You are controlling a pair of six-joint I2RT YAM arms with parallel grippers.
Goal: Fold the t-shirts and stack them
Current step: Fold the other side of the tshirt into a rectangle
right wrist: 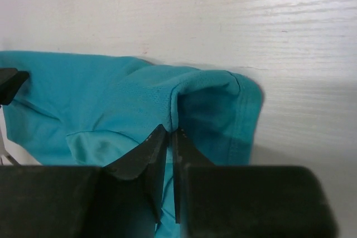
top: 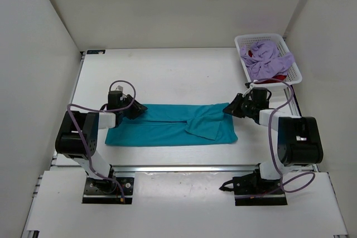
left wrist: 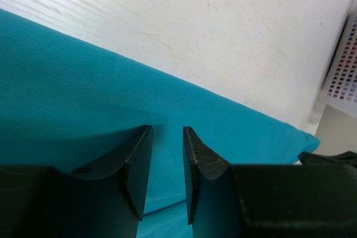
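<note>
The teal t-shirt lies flat across the middle of the table as a long folded band. My left gripper sits low over its far left edge; in the left wrist view the gripper has its jaws apart over the teal cloth, with nothing between them. My right gripper is at the shirt's far right corner, and the right wrist view shows it shut on a raised ridge of the teal shirt. The lavender shirt and the red shirt are bunched in the basket.
The white mesh basket stands at the back right corner of the table; its wall also shows in the left wrist view. White walls close in the table on the left, back and right.
</note>
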